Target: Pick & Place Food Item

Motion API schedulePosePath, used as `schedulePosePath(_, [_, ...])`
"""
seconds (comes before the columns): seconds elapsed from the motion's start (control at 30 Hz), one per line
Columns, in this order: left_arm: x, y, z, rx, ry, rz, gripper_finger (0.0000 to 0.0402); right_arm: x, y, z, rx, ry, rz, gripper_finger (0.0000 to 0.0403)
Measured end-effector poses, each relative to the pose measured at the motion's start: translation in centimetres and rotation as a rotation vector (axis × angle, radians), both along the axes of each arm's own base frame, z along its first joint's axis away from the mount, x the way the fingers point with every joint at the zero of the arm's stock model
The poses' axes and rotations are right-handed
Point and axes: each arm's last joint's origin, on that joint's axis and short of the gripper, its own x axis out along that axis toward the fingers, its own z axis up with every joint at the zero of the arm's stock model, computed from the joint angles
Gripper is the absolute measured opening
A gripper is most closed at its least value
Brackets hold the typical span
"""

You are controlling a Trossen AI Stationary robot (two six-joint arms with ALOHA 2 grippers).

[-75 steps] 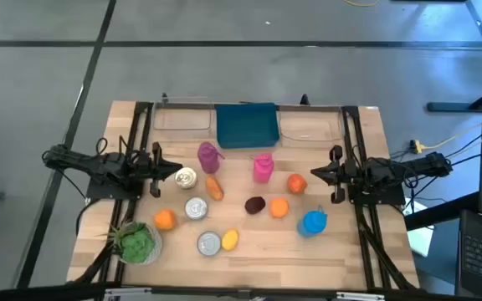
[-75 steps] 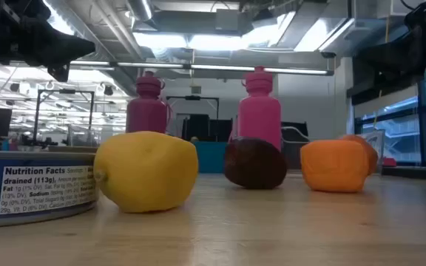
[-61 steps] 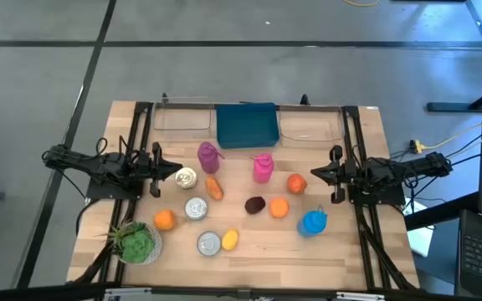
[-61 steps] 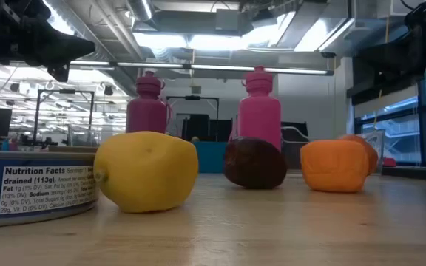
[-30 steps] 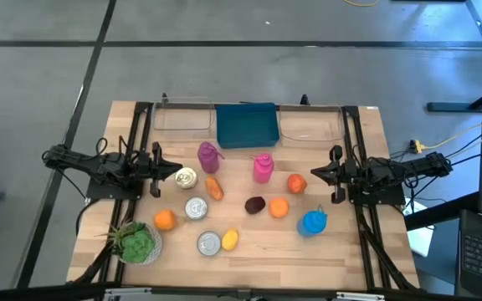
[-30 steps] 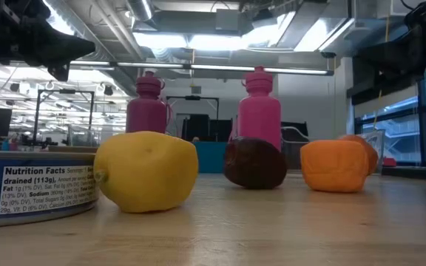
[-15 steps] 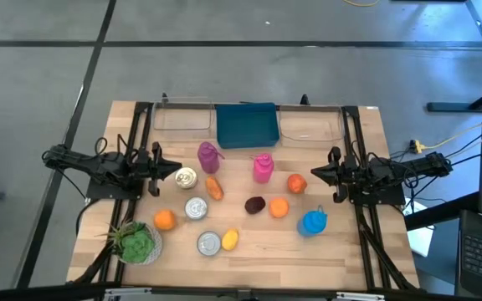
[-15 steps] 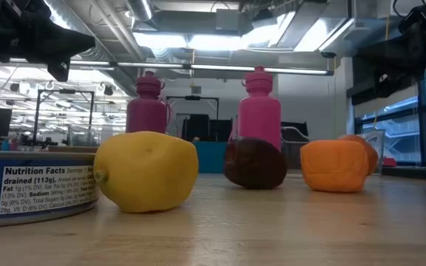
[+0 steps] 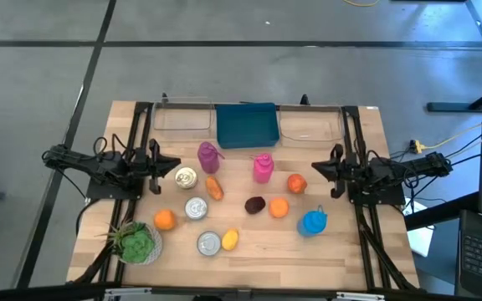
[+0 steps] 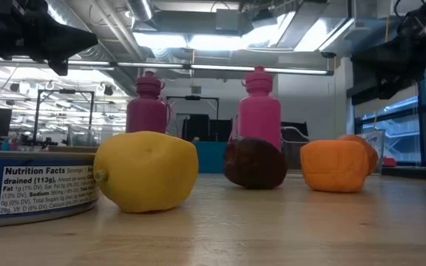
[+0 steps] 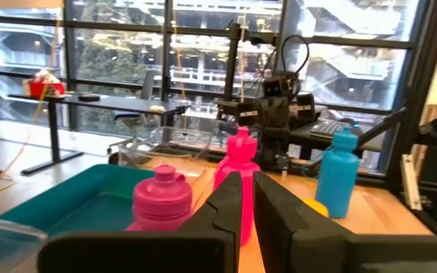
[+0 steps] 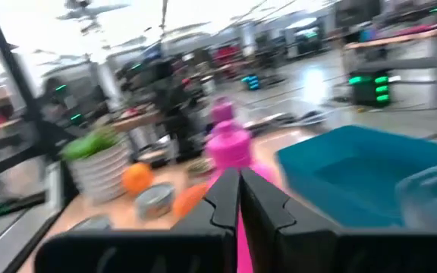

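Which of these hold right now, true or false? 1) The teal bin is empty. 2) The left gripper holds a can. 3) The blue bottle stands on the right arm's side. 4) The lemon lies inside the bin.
1) True: the teal bin holds nothing.
2) False: the left gripper is shut on nothing, near the can.
3) True: the blue bottle stands near the right gripper.
4) False: the lemon lies on the table, beside a can.
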Motion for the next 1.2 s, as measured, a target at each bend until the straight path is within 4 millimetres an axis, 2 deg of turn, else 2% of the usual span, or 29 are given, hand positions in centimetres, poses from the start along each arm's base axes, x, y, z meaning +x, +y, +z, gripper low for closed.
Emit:
schedulePosePath(0.3, [0.3,0.0,-0.3,0.015,0.039,0.016,0.0107,-0.2,0.0,1.2,-0.06,-0.108,-0.003,0.0017])
schedulePosePath(0.43, [0.5,0.0,-0.4,-0.012,0.045,0.029,0.015,-0.2,0.0,1.7,-0.118,-0.146,-0.006,0.0037])
schedulePosePath(0.63, [0.7,0.0,0.4,-0.028,-0.024,0.051,0.0185,0.1,0.1,1.9,-0.141,-0.155,0.013,0.0119])
schedulePosePath(0.9, [1.0,-0.1,1.3,-0.042,-0.118,0.028,0.0185,0.3,0.4,3.2,-0.189,-0.278,0.064,0.0256])
schedulePosePath(1.03, [1.4,-0.1,1.6,-0.051,-0.146,0.047,0.0185,0.5,0.5,5.4,-0.248,-0.287,0.046,0.0293])
schedulePosePath(1.2, [2.1,-0.2,2.9,-0.027,-0.145,0.066,0.0185,1.9,0.8,9.0,-0.359,-0.218,0.047,0.0307])
